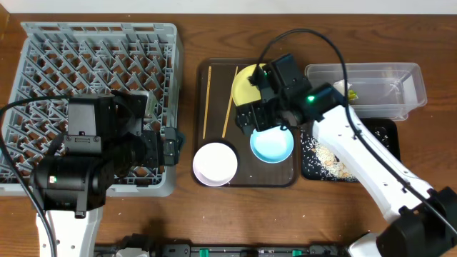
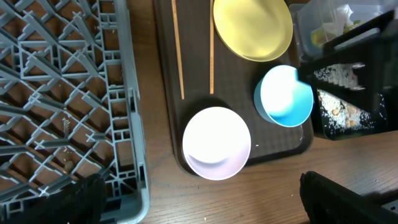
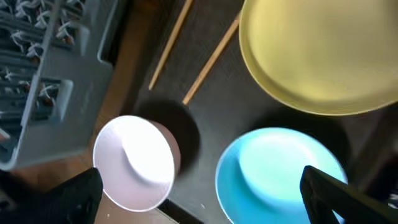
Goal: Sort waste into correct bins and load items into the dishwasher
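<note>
l arm (image 1: 71,178) rises from the near edge, left of the tray (image 1: 216,107), wrist turned twd it. l gripper (image 1: 170,146) just off tray's left edge, jaws wide, empty. r arm (image 1: 364,157) reaches in diagonally from near right. r gripper (image 1: 265,120) above tray's right half, pointing down, jaws wide, empty.

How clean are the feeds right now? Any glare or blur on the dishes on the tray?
Overhead: evenly lit and sharp, though the right arm hides part of the yellow plate. Left wrist: the white bowl and the inside of the light blue bowl are washed out by glare. Right wrist: soft all over, with the edges of the chopsticks blurred.
</note>
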{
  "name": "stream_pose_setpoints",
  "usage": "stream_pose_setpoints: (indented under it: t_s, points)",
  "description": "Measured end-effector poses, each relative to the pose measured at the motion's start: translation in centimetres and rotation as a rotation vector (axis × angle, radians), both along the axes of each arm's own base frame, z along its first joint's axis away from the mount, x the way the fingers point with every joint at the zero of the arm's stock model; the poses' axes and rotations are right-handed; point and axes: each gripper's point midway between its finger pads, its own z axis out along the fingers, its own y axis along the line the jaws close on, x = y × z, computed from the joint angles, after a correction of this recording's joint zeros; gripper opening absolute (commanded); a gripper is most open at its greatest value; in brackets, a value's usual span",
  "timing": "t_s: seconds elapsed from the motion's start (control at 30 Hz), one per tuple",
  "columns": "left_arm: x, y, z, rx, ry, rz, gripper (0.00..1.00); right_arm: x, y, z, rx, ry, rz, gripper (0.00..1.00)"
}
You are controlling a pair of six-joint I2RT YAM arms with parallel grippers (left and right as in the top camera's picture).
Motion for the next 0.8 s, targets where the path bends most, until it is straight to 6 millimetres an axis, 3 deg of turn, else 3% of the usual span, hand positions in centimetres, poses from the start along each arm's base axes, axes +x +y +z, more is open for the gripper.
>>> stream_pose_setpoints:
  t_s: [0.1,0.27,0.43,0.53,0.6,0.8]
  points:
    - [0.0,0.0,0.0,0.0,0.0,0.0,1.0,-0.1,-1.0,2.5,0.013,-0.077,0.019,0.99]
    - [0.0,0.0,0.0,0.0,0.0,0.0,1.0,-1.1,-3.9,10.3,0.025,-0.348,0.053,0.99]
    - [0.0,0.0,0.0,0.0,0.0,0.0,0.99,-1.2,-7.5,15.6,-0.059,-0.633,-0.007,0.99]
    - [0.0,0.0,0.0,0.0,-0.001,0.0,0.99,-1.2,-9.0,16.2,-0.094,-0.766,-0.035,0.99]
    - [0.0,0.0,0.1,0.0,-0.002,0.0,0.99,-1.6,-9.9,15.3,-0.106,-0.835,-0.048,0.99]
    - [0.0,0.0,0.1,0.0,-0.002,0.0,0.99,-4.2,-12.6,9.6,-0.12,-0.94,-0.091,0.99]
